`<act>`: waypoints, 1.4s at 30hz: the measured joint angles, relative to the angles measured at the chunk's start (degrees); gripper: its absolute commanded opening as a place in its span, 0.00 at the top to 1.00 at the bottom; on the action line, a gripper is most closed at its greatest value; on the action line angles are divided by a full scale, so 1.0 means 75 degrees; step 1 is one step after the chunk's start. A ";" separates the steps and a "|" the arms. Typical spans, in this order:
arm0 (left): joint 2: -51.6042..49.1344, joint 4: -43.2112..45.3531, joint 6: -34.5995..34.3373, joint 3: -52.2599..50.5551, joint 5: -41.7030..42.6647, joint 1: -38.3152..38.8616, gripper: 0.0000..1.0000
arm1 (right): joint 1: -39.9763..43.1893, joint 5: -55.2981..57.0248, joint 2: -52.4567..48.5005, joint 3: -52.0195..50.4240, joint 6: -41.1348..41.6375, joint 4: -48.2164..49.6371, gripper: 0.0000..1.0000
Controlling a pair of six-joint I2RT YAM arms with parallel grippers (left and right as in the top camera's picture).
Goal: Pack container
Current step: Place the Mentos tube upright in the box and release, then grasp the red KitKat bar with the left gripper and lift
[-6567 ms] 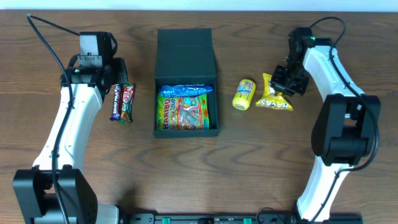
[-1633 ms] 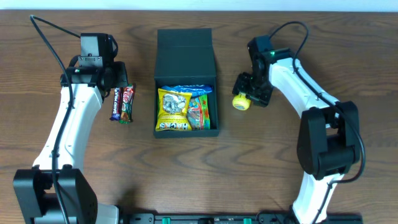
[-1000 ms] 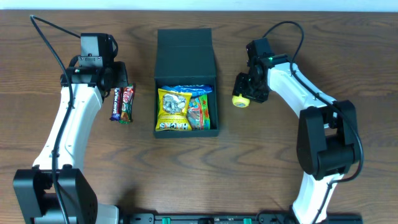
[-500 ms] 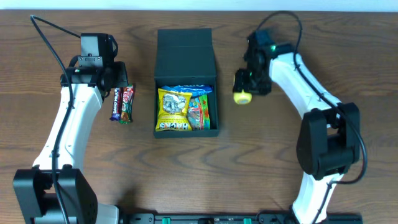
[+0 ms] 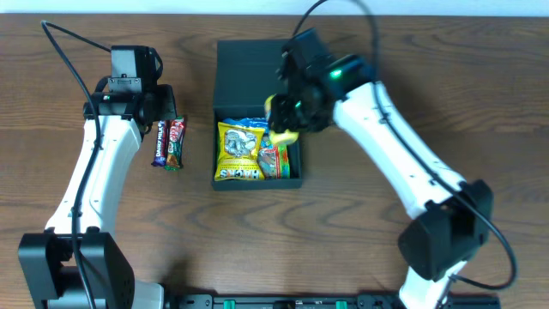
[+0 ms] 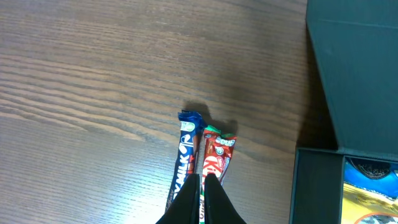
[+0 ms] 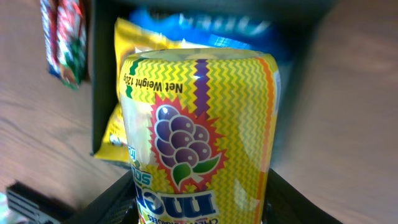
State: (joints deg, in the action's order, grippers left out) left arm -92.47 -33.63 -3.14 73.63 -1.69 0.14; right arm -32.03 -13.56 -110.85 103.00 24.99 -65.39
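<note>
While the right gripper (image 5: 287, 116) is pinching a yellow tub (image 7: 198, 124) between its fingers, it is hanging over the far right part of the container (image 5: 214, 146). The tub is showing a grape picture and zigzag stripes in the right wrist view, with the open box below it. The container is sitting in the middle of the surface (image 5: 480, 69), its lid (image 5: 256, 64) lying open on the far side. Inside it, a yellow packet (image 5: 240, 150) is lying on the left, a blue packet (image 5: 249, 124) is showing along the far edge, and a red and green packet (image 5: 276, 159) is lying on the right. The left gripper (image 6: 202, 193) is hovering left of the container with its fingers pressed together, gripping nothing. Its tips are pointing at two bars on the surface: a blue bar (image 6: 185, 158) and a red bar (image 6: 216, 158), lying side by side and touching, just left of the container.
</note>
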 measured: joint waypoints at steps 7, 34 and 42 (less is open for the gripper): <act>0.0000 -0.0003 0.0000 0.0000 0.0000 0.0000 0.94 | -0.0615 0.0006 -0.0784 -0.0195 0.0385 -0.0137 0.48; -0.0003 -0.0262 0.0396 -0.0029 -0.0085 -0.0015 0.94 | 0.0682 0.0414 -0.0516 0.0093 0.0379 -0.0251 0.21; -0.0484 0.0093 0.1501 -0.0796 0.0731 -0.0020 0.94 | 0.1113 0.0729 -0.0466 0.0131 0.0108 -0.0219 0.19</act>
State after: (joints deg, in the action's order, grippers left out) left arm -96.09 -32.93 8.12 67.66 3.79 -0.01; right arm -23.68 -8.10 -114.34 103.98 25.80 -67.02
